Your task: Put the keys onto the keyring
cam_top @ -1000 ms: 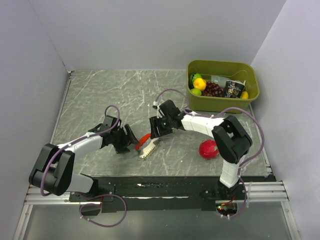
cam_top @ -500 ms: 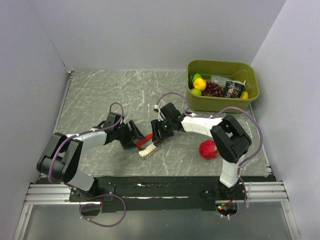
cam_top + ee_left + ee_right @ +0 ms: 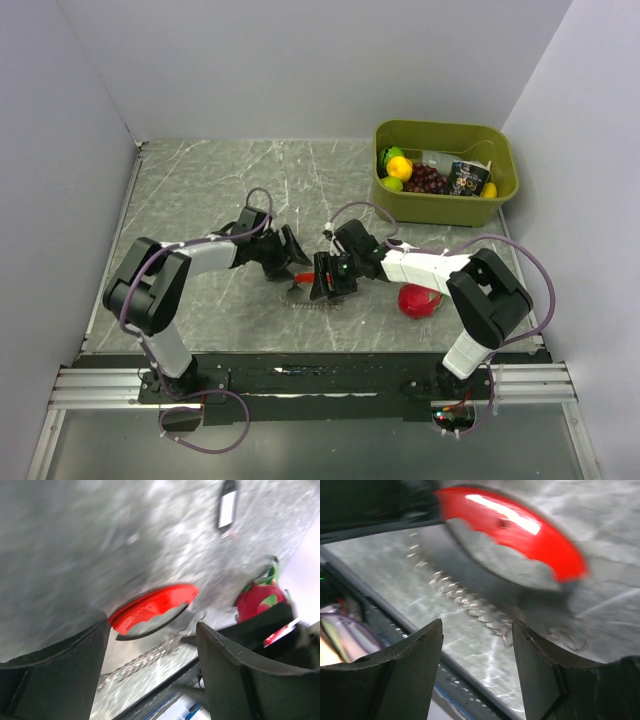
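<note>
Left gripper (image 3: 290, 263): spread wide, nothing held.
Right gripper (image 3: 322, 285): likewise parted, empty.
Keys (image 3: 152, 607): laid on the table (image 3: 200, 190) between both grippers.
Keyring (image 3: 227, 509): set apart from the keys.
Risk: the keys may be shoved aside if crowded by both arms.

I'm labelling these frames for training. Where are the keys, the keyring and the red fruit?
keys (image 3: 155, 602), left wrist view, on the curved red piece.
keyring (image 3: 227, 507), left wrist view, on its pale centre.
red fruit (image 3: 418, 300), top view, middle of its body.
</note>
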### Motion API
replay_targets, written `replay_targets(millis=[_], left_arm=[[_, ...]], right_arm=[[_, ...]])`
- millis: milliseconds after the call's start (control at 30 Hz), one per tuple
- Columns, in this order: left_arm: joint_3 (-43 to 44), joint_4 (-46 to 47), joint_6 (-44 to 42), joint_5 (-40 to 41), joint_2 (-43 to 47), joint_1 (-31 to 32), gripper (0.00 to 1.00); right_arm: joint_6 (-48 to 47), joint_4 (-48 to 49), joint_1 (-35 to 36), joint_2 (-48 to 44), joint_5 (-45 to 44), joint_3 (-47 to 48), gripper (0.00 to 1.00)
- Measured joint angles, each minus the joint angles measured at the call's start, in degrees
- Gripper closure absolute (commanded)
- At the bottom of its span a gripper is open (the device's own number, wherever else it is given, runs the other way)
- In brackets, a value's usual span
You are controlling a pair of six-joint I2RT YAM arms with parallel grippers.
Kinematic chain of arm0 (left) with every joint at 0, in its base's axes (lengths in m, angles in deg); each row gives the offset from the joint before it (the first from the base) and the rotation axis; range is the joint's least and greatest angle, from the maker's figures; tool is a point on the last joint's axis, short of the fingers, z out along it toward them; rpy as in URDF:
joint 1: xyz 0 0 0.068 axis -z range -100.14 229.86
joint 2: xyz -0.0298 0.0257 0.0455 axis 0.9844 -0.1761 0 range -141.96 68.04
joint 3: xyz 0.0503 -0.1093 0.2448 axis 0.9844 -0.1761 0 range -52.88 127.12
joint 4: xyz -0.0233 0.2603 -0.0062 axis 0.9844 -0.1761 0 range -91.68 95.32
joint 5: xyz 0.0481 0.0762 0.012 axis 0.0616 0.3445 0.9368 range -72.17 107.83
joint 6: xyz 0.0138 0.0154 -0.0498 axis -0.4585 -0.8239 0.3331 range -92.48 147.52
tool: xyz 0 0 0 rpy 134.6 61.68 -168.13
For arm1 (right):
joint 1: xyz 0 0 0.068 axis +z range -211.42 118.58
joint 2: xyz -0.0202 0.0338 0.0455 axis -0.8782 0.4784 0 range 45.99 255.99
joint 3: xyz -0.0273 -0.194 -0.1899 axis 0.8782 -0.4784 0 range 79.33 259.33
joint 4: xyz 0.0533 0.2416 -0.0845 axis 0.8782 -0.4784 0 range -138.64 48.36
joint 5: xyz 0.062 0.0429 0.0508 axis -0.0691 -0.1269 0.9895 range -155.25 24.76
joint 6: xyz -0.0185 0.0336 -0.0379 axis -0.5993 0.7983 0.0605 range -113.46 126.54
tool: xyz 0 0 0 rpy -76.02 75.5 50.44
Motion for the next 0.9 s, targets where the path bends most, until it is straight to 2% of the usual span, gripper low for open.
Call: replay_targets(millis=[200, 400, 567, 900], left_arm=[[7.0, -1.7, -1.8, -0.7, -3.3, 0.5, 0.24], [8.4, -6.0, -4.7, 2.2, 0.1, -0.4, 0.23], [2.4, -7.6, -5.4, 4.3, 7.8, -1.6, 0.23], [-13.8, -8.2, -4.2, 4.7, 17.8, -2.3, 0.22]], right_arm=[[1.3, 0.5, 0.7, -0.7, 2.6, 0.4, 0.34], [-0.8, -2.2, 0.1, -2.6, 0.2, 5.6, 0.34], [-4.2, -5.0, -2.6, -1.7, -3.8, 10.6, 0.34], [-8.0, -9.0, -5.5, 9.7, -8.3, 14.3, 0.33]])
